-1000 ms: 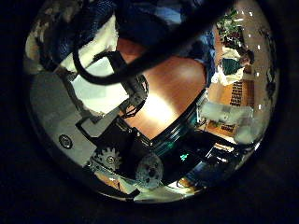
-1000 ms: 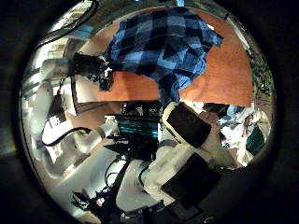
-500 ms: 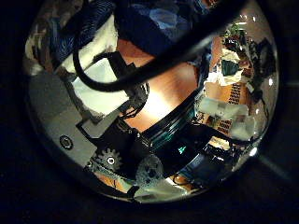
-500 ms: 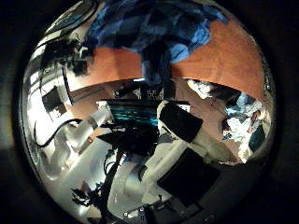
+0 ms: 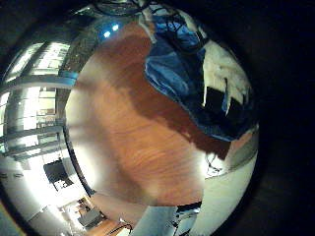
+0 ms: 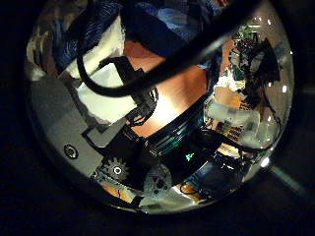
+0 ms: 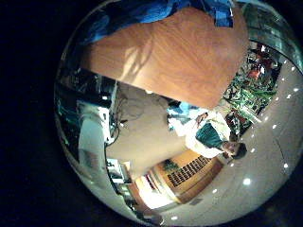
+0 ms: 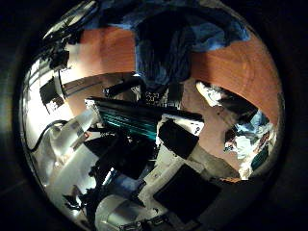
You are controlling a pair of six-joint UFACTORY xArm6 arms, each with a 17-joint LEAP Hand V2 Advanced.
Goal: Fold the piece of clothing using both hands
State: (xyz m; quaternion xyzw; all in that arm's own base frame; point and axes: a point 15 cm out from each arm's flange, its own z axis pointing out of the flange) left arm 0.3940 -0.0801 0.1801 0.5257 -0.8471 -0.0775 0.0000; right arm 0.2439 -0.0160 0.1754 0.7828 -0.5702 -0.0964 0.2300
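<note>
The checked garment hangs bunched close under my right palm, one fold drooping toward the wooden table. In the right little finger side view only the garment's edge shows above the table. My left hand's fingers lie curled on the garment, which is rumpled at the table's edge. In the left thumb side view the garment sits just past the left hand's own parts. The right hand's thumb is in sight.
A broad stretch of bare table lies beside the garment. The right arm's body fills the area below the table edge. Room furniture and shelves stand beyond the table.
The right palm's view has shifted. The garment, earlier spread flat on the table, is now gathered and hanging near the right palm. The left thumb side view is almost unchanged.
</note>
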